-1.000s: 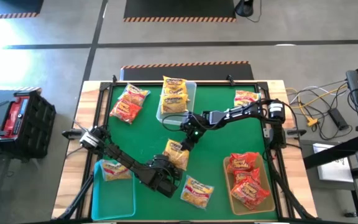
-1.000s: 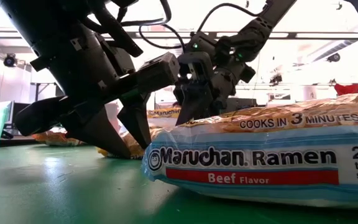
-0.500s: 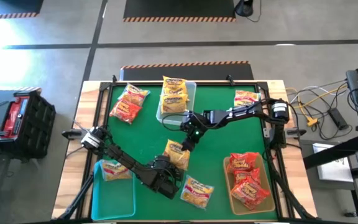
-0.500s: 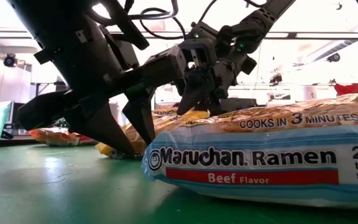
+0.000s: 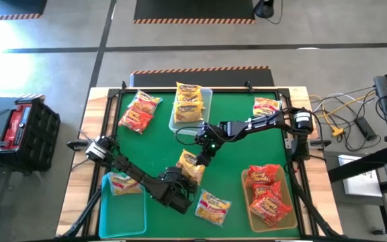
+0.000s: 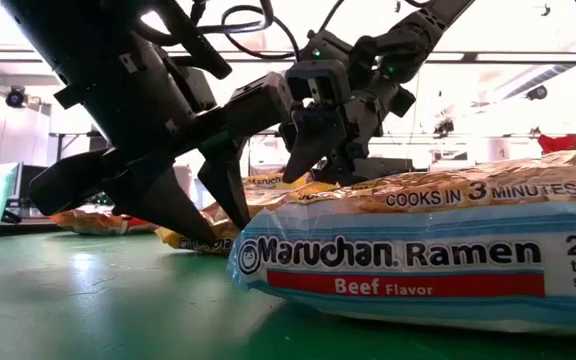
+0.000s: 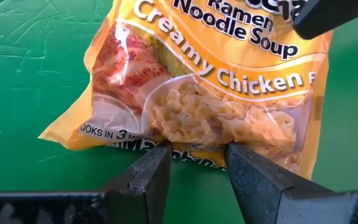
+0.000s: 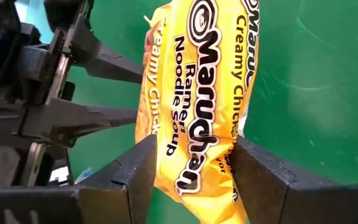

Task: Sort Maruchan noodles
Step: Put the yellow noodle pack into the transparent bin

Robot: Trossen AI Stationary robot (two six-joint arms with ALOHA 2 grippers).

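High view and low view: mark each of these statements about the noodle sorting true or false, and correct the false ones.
1. The Creamy Chicken packet sits mid-table between the left gripper and the right gripper. True.
2. The teal bin holds red packets. False: it holds one yellowish packet; the red packets are in the tan bin.
3. The clear bin at the table's far edge holds yellow packets. True.
4. The packet nearest the low camera reads Chicken Flavor. False: it reads Beef Flavor.
5. The left gripper's fingers are pressed together. False: they stand apart at the Creamy Chicken packet's edge.
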